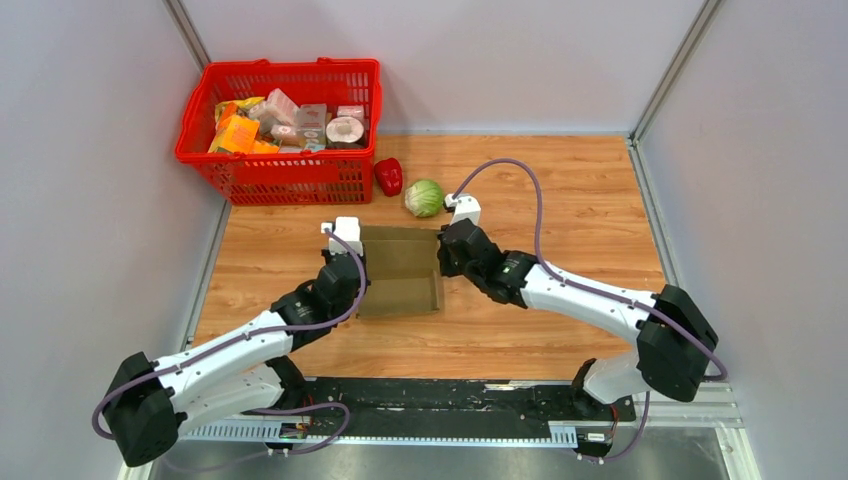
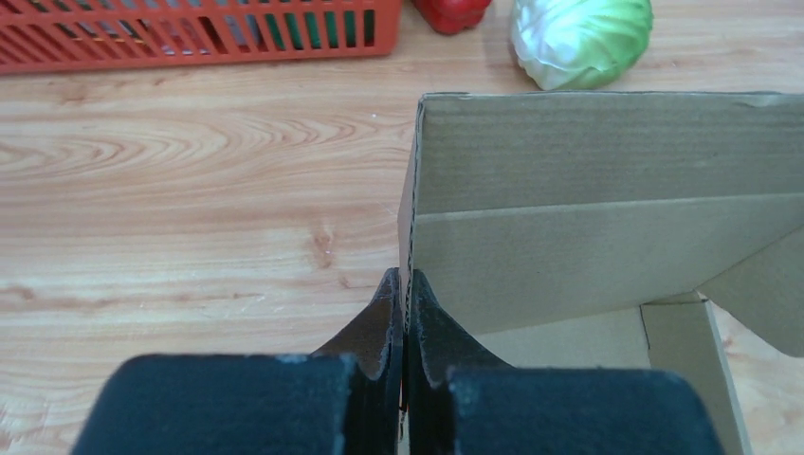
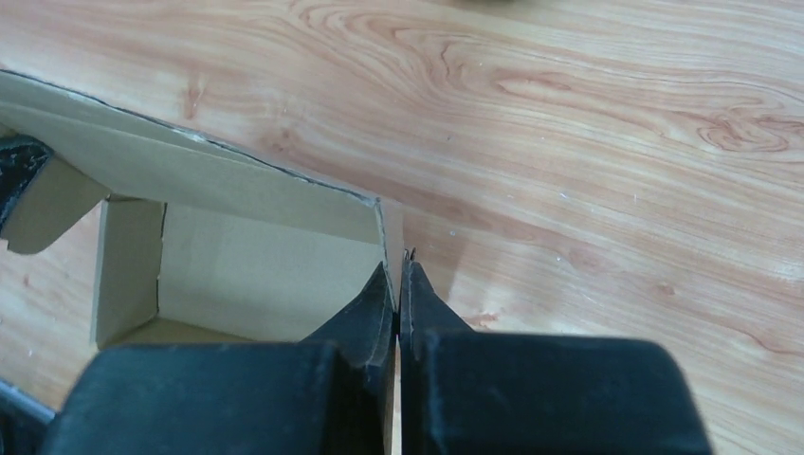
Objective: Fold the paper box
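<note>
From above, the box (image 1: 400,272) sits mid-table (image 1: 580,200), open side up, with its tall back flap raised. The left arm reaches from its base at the near left corner, elbow low, and the left gripper (image 1: 358,262) meets the box's left wall. The right arm doubles back from its raised elbow at the box's far right and stretches low across the wood, so the right gripper (image 1: 442,256) meets the box's right wall. The cabbage (image 1: 424,198) and pepper (image 1: 388,176) lie just behind the box, and the basket (image 1: 290,170) stands further behind, to its left. Bare wood lies in front of the box and well out to its right.

In the left wrist view, the left gripper (image 2: 404,284) is pressed together on the top edge of the box's (image 2: 588,218) left wall, the cardboard running down between the fingers. Left of the box there is only wood, up to the basket (image 2: 190,43). The cabbage (image 2: 580,38) sits near the back flap's top edge, apart from it, with the pepper (image 2: 453,11) beside it.

In the right wrist view, the right gripper (image 3: 398,280) pinches the box's (image 3: 256,246) right wall at its corner, fingers tight together. The box's inside lies open on one side of the fingers, and plain wood spreads out on the other.
</note>
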`<state>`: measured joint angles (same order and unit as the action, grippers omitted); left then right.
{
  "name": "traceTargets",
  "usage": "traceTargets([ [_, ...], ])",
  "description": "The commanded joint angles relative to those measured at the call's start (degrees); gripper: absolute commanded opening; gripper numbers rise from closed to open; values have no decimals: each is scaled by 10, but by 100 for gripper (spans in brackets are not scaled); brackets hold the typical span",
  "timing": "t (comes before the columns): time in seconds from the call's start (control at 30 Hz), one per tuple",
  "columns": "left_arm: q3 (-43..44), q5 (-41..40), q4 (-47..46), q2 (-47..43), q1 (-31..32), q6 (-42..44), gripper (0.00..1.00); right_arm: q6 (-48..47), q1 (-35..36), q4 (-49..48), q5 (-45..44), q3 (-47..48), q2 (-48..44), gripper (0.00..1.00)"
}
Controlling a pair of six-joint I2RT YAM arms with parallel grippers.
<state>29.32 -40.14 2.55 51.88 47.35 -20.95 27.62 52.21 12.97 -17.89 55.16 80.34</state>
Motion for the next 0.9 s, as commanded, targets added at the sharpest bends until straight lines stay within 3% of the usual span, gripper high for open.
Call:
traceTargets([
  [0.0, 2, -90, -39, 11, -2, -39, 0, 46, 31, -51, -159, 22, 15, 0],
  [0.43, -83, -75, -98, 2, -2, -102, 0, 123, 119, -91, -292, -26, 36, 0],
  [0.87, -176, -66, -106, -96, 16, -143, 2, 172, 218, -160, -448, -102, 47, 0],
])
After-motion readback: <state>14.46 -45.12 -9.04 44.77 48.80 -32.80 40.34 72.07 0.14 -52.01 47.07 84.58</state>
